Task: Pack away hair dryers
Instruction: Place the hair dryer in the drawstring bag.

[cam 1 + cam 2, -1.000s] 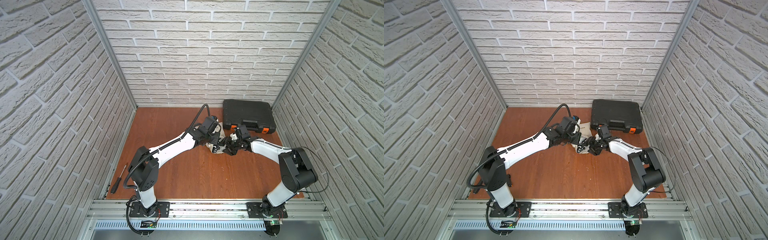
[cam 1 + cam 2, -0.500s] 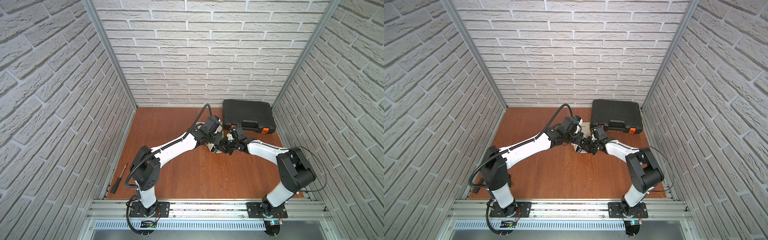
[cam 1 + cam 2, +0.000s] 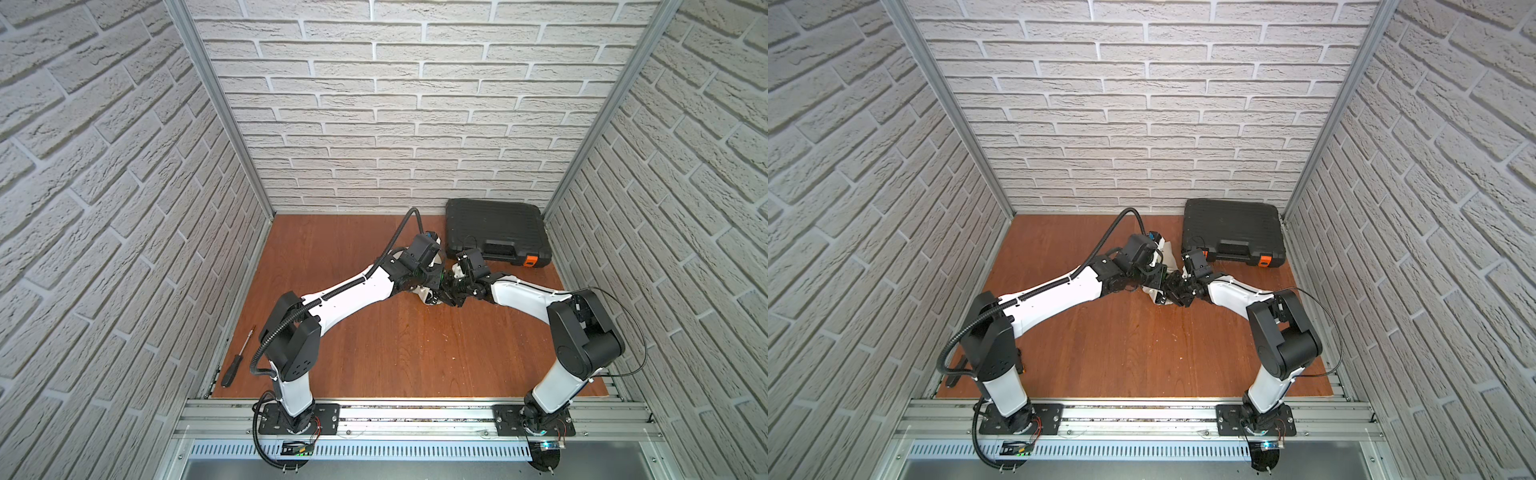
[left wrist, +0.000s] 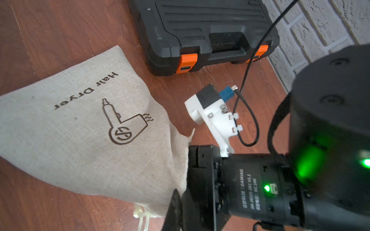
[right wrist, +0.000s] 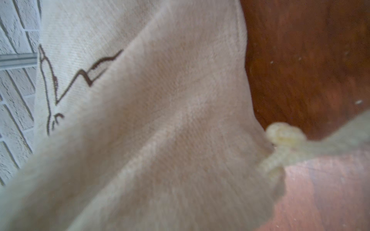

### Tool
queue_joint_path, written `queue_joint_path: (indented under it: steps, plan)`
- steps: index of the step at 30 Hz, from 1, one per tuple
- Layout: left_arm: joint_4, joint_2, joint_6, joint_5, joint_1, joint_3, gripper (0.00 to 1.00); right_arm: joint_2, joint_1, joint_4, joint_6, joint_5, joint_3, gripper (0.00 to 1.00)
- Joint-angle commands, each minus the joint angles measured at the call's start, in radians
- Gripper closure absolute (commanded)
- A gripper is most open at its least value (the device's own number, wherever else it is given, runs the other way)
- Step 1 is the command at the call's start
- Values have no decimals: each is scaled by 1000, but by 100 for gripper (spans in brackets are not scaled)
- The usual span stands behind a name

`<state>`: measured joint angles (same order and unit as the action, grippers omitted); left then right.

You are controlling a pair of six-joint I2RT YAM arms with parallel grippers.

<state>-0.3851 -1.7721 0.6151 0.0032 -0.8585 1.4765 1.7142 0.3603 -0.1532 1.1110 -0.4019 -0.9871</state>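
the hair dryer itself cannot be made out in any view. a beige cloth bag [image 4: 80, 136], printed with the words "hair dryer" and a line drawing of one, lies on the wooden table [image 3: 374, 357]. it looks plump rather than flat, and whether the dryer is inside it cannot be told. the bag sits toward the back of the table, where the two arms meet over its gathered mouth. a pale knotted drawstring [image 5: 286, 138] hangs from the mouth's edge. the left end effector [image 3: 435, 283] is fully closed just over the mouth of the bag. its fingers are seen at the bottom of the left wrist view, at the cloth of the bag's mouth. the right end effector [image 3: 449, 292] faces it from the other side, and the two are very close together in both top views. in the left wrist view its black body presses against the cloth at the bag's mouth, but how far apart its fingers stand cannot be told. the right wrist view is filled with blurred cloth seen from very near. a closed black plastic case [image 3: 494, 235] with orange latches lies in the back right corner of the table, just beside the bag's far corner. a black-handled screwdriver [image 3: 237, 357] lies beside the table's left edge near the front, well apart from the rest. white brick-pattern walls enclose the table on three sides.
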Motion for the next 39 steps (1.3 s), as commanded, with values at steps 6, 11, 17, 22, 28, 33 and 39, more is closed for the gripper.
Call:
queue_joint_path:
  steps: [6, 11, 17, 22, 28, 33, 39]
  plan:
    - [116, 53, 38, 10, -5, -39, 100, 61, 9, 48, -60, 18, 11, 48]
    - [154, 72, 64, 6, -8, -80, 100, 107, 9, 92, -51, -7, -2, 53]
    - [160, 81, 66, 7, -9, -89, 100, 105, 2, 158, -24, -5, 13, 74]
    - [167, 87, 75, 16, -7, -112, 100, 70, -6, 177, -27, 2, 6, 82]
    - [167, 115, 70, 2, -5, -148, 100, 55, -25, 191, -22, -8, 14, 87]
    - [114, 123, 47, -13, -6, -154, 100, 77, -27, 66, -145, -17, -51, 72]
    - [123, 129, 45, -6, -5, -165, 100, 87, -27, -57, -287, 0, -86, 54]
